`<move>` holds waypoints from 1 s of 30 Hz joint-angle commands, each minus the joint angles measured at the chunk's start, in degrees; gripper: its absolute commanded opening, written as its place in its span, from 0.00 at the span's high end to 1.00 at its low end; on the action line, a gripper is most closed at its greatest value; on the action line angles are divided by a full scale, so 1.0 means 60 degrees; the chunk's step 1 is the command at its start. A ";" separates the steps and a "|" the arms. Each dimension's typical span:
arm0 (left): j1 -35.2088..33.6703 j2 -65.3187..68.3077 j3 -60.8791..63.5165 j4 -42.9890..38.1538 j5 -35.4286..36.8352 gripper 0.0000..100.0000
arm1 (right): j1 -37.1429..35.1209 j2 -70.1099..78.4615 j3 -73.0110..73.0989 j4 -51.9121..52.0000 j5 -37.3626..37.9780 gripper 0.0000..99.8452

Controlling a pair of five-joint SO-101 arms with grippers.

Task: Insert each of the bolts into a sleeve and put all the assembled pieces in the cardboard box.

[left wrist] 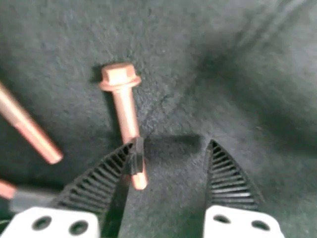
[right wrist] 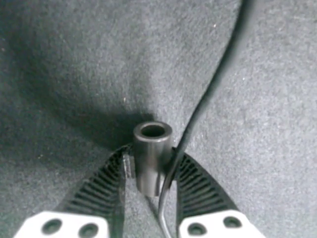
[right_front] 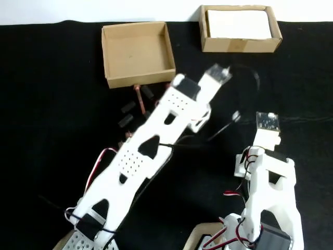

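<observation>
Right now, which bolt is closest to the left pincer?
The bolt showing its flanged head: its tip reaches the left pincer. The other bolts lie farther off.

The copper bolt (left wrist: 124, 106) lies flat, shank beneath one finger of the left pincer (left wrist: 174, 146); the black sleeve (right wrist: 150, 163) sits pinched inside the right pincer (right wrist: 151, 152), bore outward.

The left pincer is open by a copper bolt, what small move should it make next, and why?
Probably shift the left pincer sideways to centre on the bolt, then close. It is open, with the shank at one finger, not in the gap; the right pincer holds a sleeve.
</observation>
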 commanded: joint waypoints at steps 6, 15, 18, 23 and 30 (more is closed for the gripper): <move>-0.0491 0.0271 -0.0403 -0.0806 0.0425 0.79 | 0.0066 -0.0300 0.0022 -0.0066 -0.0044 0.99; -0.0491 0.0300 -0.0330 -0.1114 0.0425 1.00 | 0.0066 -0.0344 0.0154 -0.0022 -0.0044 0.99; -0.0505 0.0212 -0.0432 -0.0864 0.0440 0.99 | 0.0066 -0.0374 0.0154 -0.0022 -0.0044 0.99; -0.0447 -0.0198 -0.1590 0.0425 0.0440 0.99 | 0.0066 -0.0403 0.0154 -0.0022 -0.0044 0.99; -0.0242 -0.1839 -0.1824 0.0777 0.0440 0.99 | 0.0066 -0.0418 0.0051 0.0799 -0.0044 0.99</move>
